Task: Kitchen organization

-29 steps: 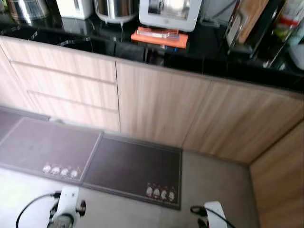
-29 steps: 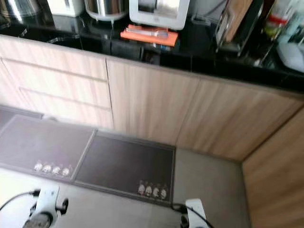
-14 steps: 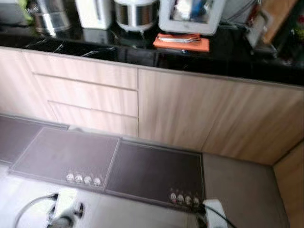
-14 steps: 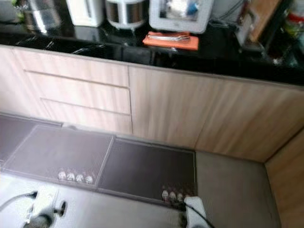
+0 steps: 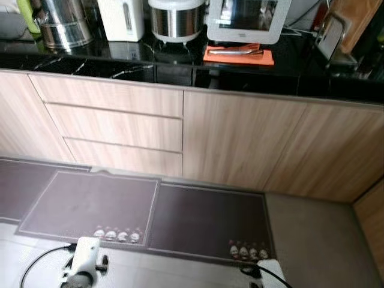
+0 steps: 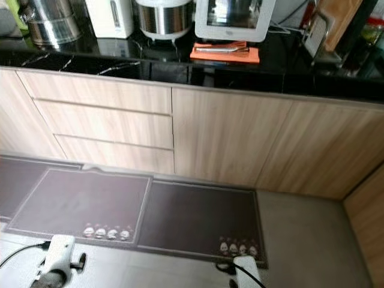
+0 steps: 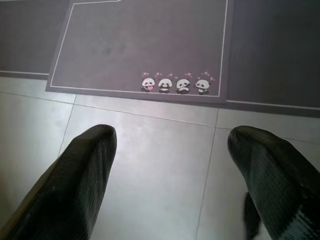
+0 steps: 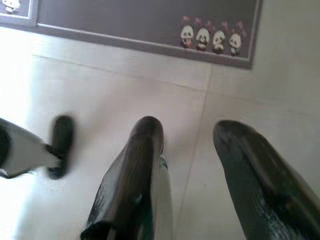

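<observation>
While both arms hang low over the tiled floor (image 7: pixel 150 165), the robot faces a run of light wood cabinets (image 5: pixel 240 138) under a black countertop (image 5: pixel 90 63). Taking the orange tray (image 5: pixel 239 55) on that countertop as the landmark: it lies at the counter's front part, with what looks like metal utensils lying on it, and a white appliance (image 5: pixel 247 21) stands just behind it. To the tray's left stands a steel rice cooker (image 5: pixel 176 18), then a white kettle-like appliance (image 5: pixel 122 18), then a stack of steel pots (image 5: pixel 63 27). To the tray's right a wooden board (image 5: pixel 351 21) leans in a rack. Below the tray, at the foot of the cabinets, two grey floor mats (image 5: pixel 96 204) lie side by side, each with a row of small panda figures near its front edge.

The left gripper (image 7: pixel 167 175) points down at the tiles just short of the left mat's pandas, its two black fingers spread wide with nothing between them. The right gripper (image 8: pixel 187 170) hangs over the tiles near the right mat's pandas, its fingers parted by a narrower gap, also empty.
</observation>
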`<state>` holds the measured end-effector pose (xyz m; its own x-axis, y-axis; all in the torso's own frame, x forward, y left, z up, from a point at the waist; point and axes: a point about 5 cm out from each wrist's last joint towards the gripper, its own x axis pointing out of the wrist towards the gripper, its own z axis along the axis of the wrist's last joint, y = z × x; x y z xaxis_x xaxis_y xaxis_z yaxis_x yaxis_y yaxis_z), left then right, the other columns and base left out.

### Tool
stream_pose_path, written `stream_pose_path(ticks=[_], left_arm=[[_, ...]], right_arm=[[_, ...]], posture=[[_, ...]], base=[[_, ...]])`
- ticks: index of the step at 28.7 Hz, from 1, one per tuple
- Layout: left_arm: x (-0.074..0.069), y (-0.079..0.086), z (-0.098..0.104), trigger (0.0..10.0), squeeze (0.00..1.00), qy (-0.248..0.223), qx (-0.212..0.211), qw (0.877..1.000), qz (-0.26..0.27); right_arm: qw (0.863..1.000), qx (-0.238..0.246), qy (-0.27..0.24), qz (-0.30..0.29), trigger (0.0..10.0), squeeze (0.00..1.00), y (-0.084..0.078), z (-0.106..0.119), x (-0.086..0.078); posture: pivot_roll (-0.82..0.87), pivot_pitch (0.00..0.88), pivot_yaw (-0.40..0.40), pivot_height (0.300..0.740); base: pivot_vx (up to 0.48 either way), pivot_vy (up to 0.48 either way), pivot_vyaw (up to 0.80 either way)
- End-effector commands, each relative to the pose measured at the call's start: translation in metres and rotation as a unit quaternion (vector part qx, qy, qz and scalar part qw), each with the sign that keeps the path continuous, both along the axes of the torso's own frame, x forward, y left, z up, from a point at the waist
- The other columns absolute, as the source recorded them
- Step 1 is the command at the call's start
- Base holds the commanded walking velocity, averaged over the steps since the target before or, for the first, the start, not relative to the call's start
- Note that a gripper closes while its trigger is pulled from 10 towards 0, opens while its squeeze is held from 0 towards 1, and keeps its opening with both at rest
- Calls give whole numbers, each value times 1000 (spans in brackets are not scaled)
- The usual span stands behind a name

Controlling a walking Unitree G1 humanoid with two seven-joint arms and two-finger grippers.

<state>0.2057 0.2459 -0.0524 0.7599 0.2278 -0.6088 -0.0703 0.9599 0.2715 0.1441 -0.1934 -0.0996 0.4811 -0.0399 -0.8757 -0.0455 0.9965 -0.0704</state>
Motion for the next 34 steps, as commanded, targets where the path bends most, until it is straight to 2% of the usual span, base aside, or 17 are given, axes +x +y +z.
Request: stream_pose_path(ticks=[1,10,12,15,23,29,31,34], left_arm=[[-2,7,1,10000,0,3,8,1000,5],[-5,6,-1,10000,0,6,3,1000,13],[-7,3,-4,10000,0,12,1,1000,8],[-5,1,-3,10000,0,8,-1,1000,6],[-3,2,-1,10000,0,6,-1,1000,4],[-3,4,-1,10000,0,5,2,1000,3],[-4,4,-1,10000,0,5,2,1000,3],[-4,4,-1,10000,0,5,2,1000,1]], right_arm=[[1000,9,-6,-4,10000,0,9,0,4],[1000,7,0,-16,10000,0,12,0,5],[1000,10,4,-18,10000,0,15,-1,4],[1000,8,1,-12,10000,0,13,0,4],[1000,2,-4,-17,10000,0,5,2,7],[1000,6,-13,-25,10000,0,-2,8,22],[999,-4,-28,-18,10000,0,-14,17,37],[999,-4,-34,-23,10000,0,-19,19,40]], posture=[[233,8,-44,740],[181,25,-38,740],[160,35,-38,740],[157,38,-39,740],[152,41,-38,740],[146,44,-32,740],[147,37,-34,740],[147,37,-34,740]], base=[[0,401,0],[0,404,0],[0,399,-781],[0,405,-779],[0,402,0],[0,404,-261],[0,401,-769],[0,401,0]])
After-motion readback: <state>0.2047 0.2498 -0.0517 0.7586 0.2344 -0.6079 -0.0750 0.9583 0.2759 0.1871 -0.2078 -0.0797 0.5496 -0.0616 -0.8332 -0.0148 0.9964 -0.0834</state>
